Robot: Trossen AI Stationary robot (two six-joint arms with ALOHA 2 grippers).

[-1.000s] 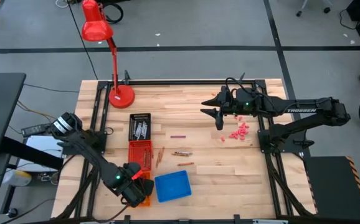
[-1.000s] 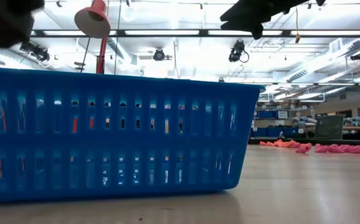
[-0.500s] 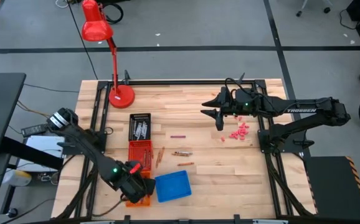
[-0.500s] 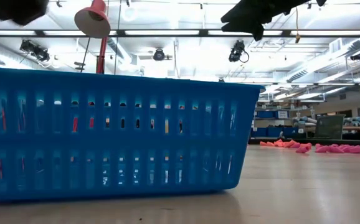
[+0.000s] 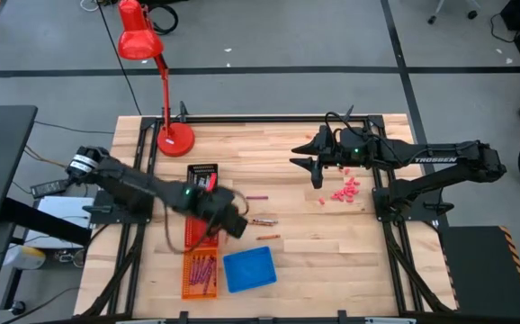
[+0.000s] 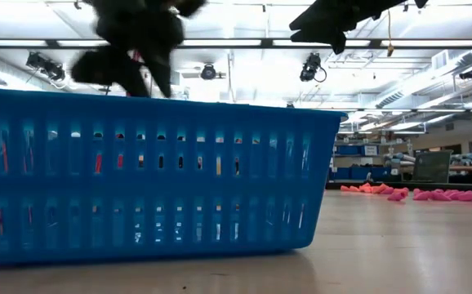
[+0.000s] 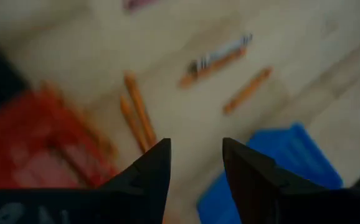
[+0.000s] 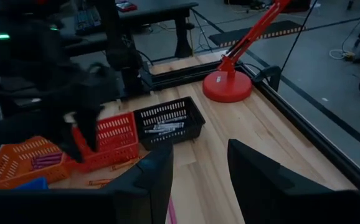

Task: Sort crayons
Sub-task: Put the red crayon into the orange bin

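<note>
Bare table (image 5: 314, 261) lies open between the loose crayons (image 5: 262, 220) and the pink bits (image 5: 345, 190). Four baskets (image 5: 202, 183) and the red lamp (image 5: 174, 137) crowd the left side.

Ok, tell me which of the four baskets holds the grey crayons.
The black basket, the one nearest the red lamp. It holds grey-silver crayons; the red, orange and blue baskets do not.

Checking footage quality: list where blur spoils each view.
High view: left gripper smeared. Low view: a dark blurred shape above the blue basket. Left wrist view: all soft, the crayons mere streaks. Right wrist view: the far arm blurred, the lamp crisp.
</note>
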